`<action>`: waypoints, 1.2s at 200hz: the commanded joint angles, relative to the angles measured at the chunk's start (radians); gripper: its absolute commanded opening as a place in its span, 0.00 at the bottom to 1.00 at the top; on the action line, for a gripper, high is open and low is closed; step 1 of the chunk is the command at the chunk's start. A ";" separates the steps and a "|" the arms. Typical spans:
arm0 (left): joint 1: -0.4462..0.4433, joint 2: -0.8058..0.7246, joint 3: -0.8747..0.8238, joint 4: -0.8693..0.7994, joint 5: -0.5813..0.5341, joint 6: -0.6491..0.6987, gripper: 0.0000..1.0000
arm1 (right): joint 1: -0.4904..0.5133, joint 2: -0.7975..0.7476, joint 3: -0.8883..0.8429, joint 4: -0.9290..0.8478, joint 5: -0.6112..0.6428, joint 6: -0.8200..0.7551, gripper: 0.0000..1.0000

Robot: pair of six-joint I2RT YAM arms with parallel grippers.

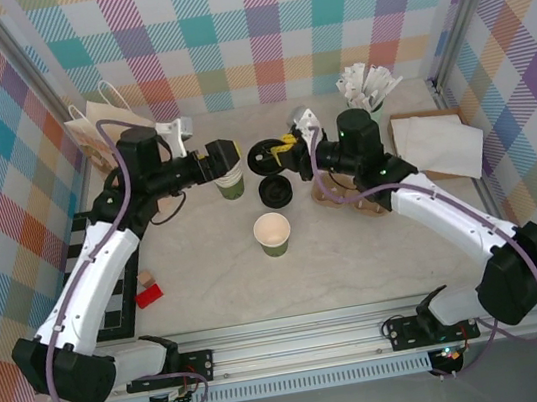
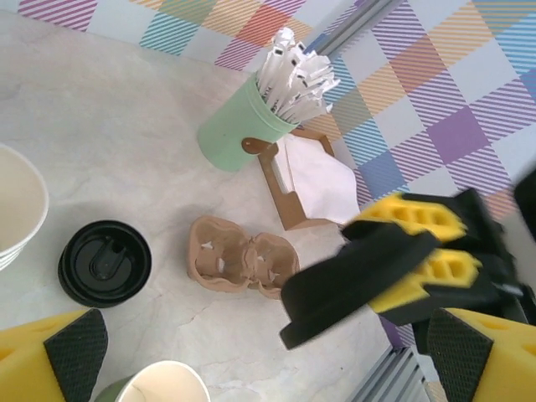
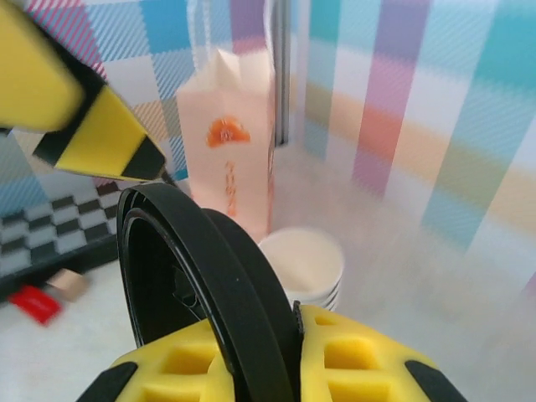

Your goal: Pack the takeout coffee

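- cup [image 1: 272, 233], green and open on top, stands in the middle of the table [image 1: 210, 280].
- right gripper [image 1: 277, 151] pinches a black lid [image 1: 263, 156] on its edge, behind the cup.
- left gripper [image 1: 232, 159] has jaws wide apart, over a stack of cups [image 1: 232, 186].
- pile of lids [image 1: 275, 192] lies between the cup and the held lid.

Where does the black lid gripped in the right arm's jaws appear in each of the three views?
Top external: black lid just above centre.
Left wrist: lid right of centre, edge-on between yellow jaws.
Right wrist: lid lower left, close up.
Shared landmark: stack of cream cups, lower left of the lid, at the left edge, behind the lid.
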 commanded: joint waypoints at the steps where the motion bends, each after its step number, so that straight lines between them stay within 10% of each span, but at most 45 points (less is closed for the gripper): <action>1: 0.008 0.029 0.101 -0.149 0.025 -0.042 1.00 | 0.055 -0.015 -0.026 0.216 0.073 -0.532 0.09; 71: 0.011 0.105 0.228 -0.336 0.068 -0.033 0.97 | 0.158 0.119 -0.175 0.758 0.004 -1.576 0.09; 120: 0.041 0.090 0.226 -0.311 0.233 0.003 0.85 | 0.158 0.161 -0.235 0.998 -0.118 -1.732 0.09; 240: 0.069 0.071 0.232 -0.400 0.248 0.128 0.60 | 0.173 0.129 -0.278 1.017 -0.165 -1.790 0.10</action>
